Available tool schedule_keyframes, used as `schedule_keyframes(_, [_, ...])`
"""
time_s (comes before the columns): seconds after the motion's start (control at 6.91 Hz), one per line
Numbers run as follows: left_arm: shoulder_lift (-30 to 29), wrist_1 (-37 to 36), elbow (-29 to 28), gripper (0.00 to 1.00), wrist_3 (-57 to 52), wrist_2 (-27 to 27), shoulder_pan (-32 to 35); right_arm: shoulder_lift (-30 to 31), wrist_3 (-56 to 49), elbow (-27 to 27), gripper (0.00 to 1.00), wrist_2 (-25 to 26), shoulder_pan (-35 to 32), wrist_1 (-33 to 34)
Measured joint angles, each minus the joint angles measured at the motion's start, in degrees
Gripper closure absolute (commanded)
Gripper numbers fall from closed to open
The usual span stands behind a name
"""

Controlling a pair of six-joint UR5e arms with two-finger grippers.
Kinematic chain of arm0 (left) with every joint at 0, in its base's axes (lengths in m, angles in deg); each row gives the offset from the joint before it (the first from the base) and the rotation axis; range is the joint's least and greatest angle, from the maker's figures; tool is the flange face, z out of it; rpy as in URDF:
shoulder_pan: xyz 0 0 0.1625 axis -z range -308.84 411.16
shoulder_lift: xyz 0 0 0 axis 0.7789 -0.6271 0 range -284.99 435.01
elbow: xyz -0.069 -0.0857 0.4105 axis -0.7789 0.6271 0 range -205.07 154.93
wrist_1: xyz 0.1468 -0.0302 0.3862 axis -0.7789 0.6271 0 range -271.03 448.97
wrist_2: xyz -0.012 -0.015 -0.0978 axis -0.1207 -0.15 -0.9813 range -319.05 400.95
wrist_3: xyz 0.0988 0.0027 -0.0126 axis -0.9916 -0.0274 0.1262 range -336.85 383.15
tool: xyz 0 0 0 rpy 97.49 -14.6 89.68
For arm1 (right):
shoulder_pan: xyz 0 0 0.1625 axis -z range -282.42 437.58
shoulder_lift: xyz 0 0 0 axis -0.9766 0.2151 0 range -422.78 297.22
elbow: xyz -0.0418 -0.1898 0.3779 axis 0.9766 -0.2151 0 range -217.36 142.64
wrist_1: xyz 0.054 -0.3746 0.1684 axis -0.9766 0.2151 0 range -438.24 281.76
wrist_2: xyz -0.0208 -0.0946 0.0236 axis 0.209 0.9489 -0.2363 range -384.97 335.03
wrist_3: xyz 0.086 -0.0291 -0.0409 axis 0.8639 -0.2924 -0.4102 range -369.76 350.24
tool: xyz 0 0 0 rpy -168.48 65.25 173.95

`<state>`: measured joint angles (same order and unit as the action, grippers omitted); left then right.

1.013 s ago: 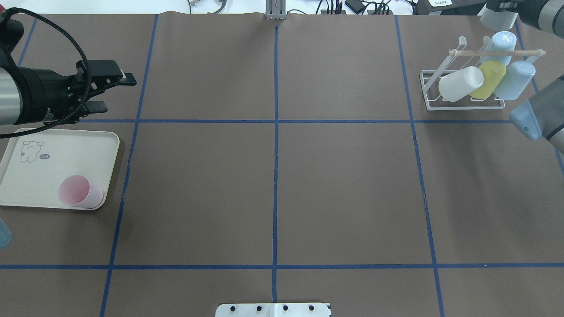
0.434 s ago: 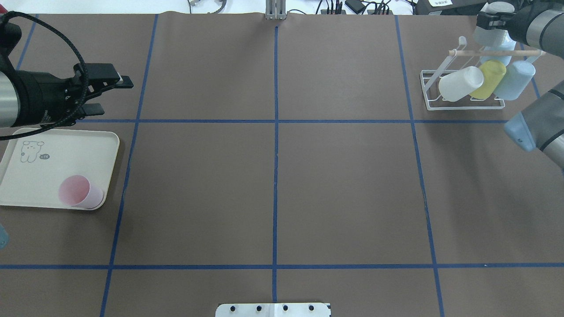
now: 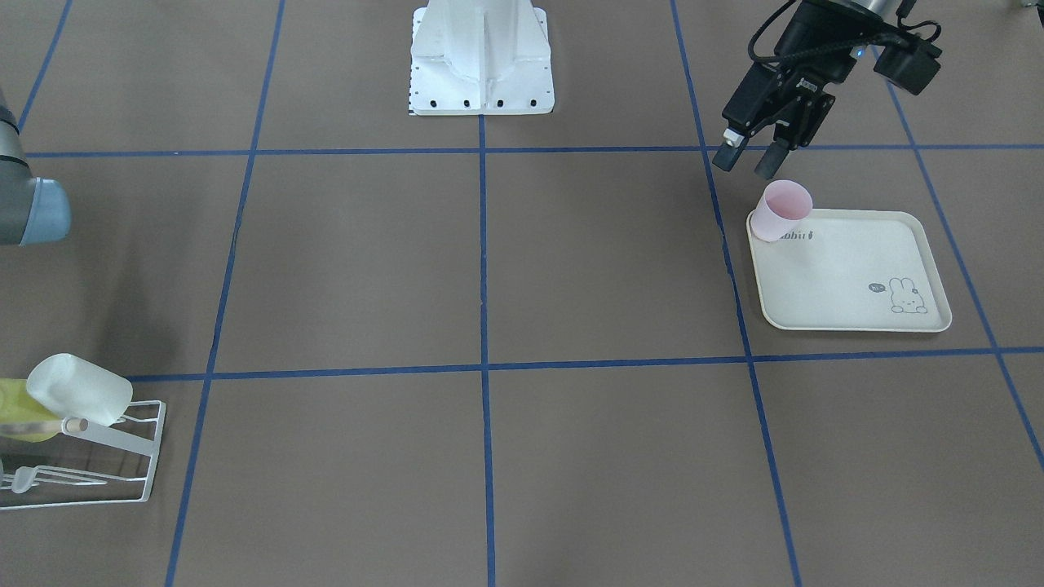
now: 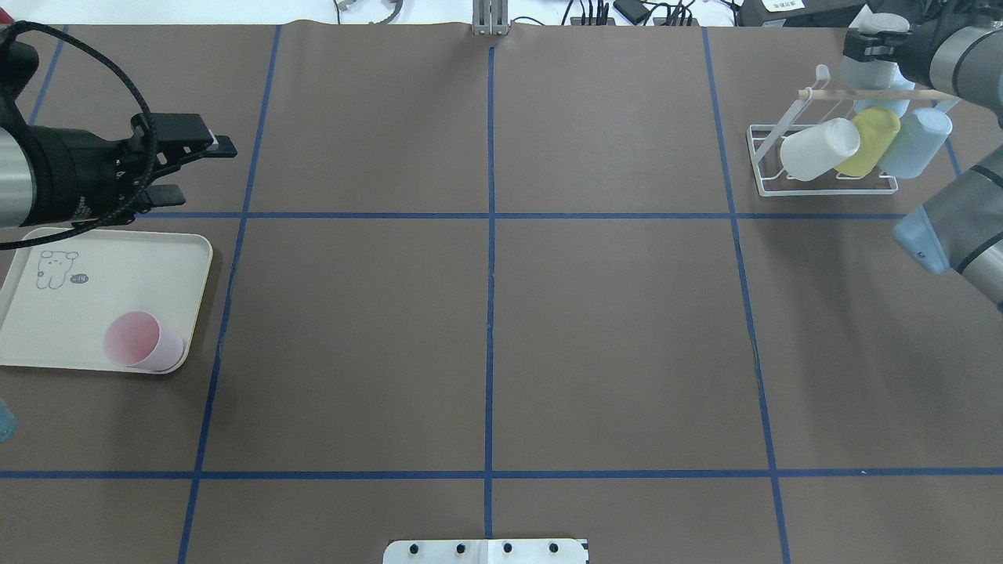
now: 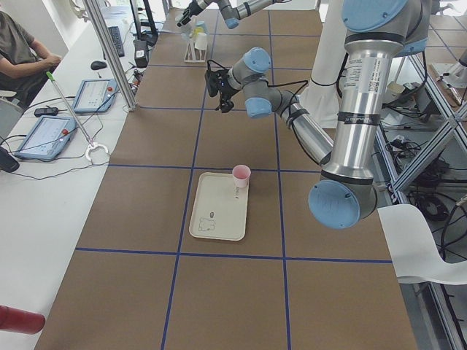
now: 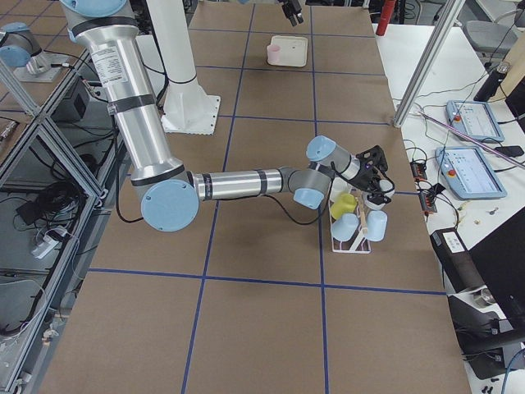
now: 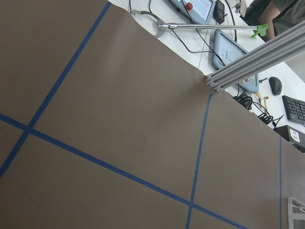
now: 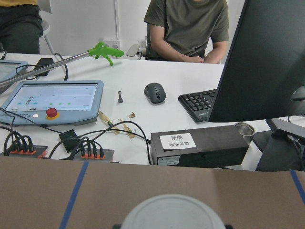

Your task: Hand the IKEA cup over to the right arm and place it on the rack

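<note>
brown table cover (image 4: 619, 345) gridded in blue tape (image 4: 490, 313); cream tray (image 4: 125, 274) with rabbit print, pink cup (image 4: 143, 342); white wire rack (image 4: 755, 160), white cup (image 4: 819, 149), yellow cup (image 4: 870, 139), light blue cup (image 4: 917, 142); pale blue ikea cup (image 4: 868, 74).

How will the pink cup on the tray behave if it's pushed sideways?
The pink cup looks like thin plastic, so probably light and stiff. Upright, tapering to a narrow base, it may tip, then roll on the tray.
</note>
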<state>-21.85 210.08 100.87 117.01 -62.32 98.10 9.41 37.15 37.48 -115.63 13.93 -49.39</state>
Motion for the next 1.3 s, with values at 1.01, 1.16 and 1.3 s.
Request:
schedule_keyframes(1.01, [0.44,0.09,0.57,0.0,0.61,0.07,0.0,0.28,0.21,-0.1,1.0,0.3,1.62,-0.03])
schedule_keyframes(1.16, [0.43,0.09,0.63,0.0,0.67,0.03,0.0,0.56,0.1,-0.08,1.0,0.33,1.57,-0.03])
schedule_keyframes(1.3, [0.36,0.09,0.68,0.0,0.69,0.01,-0.03,0.78,0.01,-0.05,1.0,0.37,1.29,-0.03])
